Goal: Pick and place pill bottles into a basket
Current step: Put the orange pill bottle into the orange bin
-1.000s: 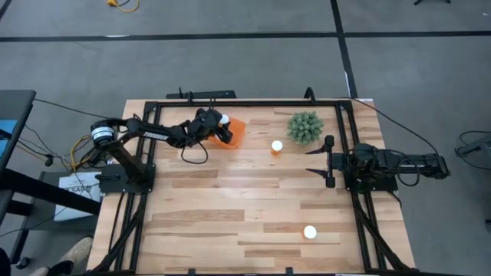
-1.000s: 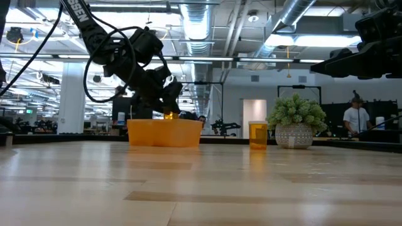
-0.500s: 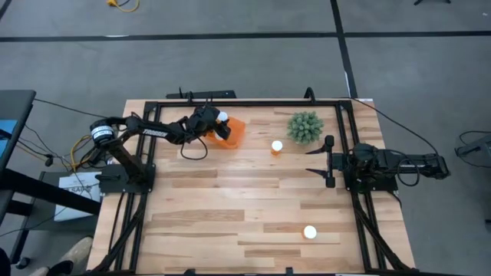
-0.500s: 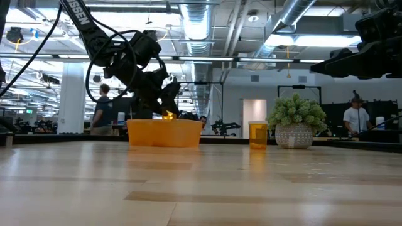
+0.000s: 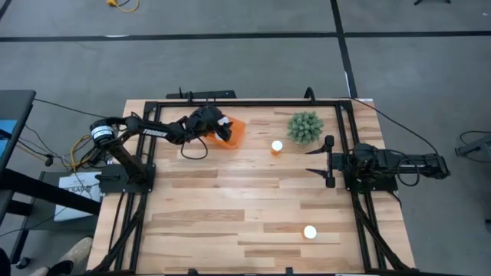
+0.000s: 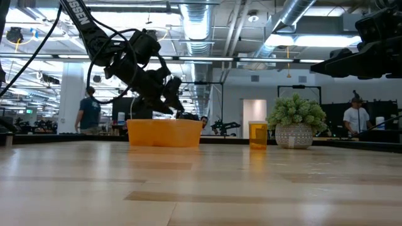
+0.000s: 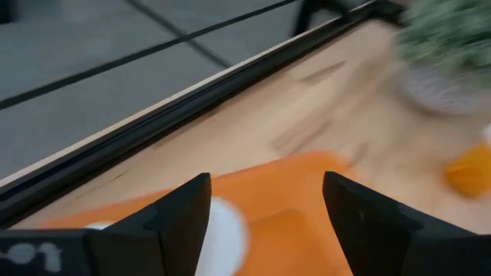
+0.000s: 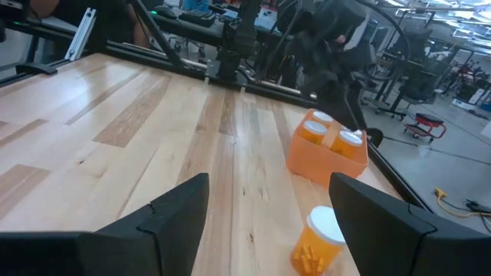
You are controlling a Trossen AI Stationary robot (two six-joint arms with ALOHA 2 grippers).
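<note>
**Workshop hall around a wooden table**

A pale wooden table [image 5: 230,207] of butcher-block planks sits in a black metal frame [image 5: 253,100]. Around it spreads a grey concrete floor [image 5: 230,54] crossed by dark lines. A dark desk edge [image 5: 11,130] shows at one side, with cables trailing near it. Seen level across the tabletop, the room is a large open hall: exposed silver ducts [image 6: 295,16] and pipes run under the ceiling, with bright strip lights [image 6: 289,39]. A white pillar [image 6: 71,94] stands at the back, and a pale doorway [image 6: 254,108] beyond. A person in a blue top [image 6: 88,113] and another in white [image 6: 356,119] stand far off.
</note>
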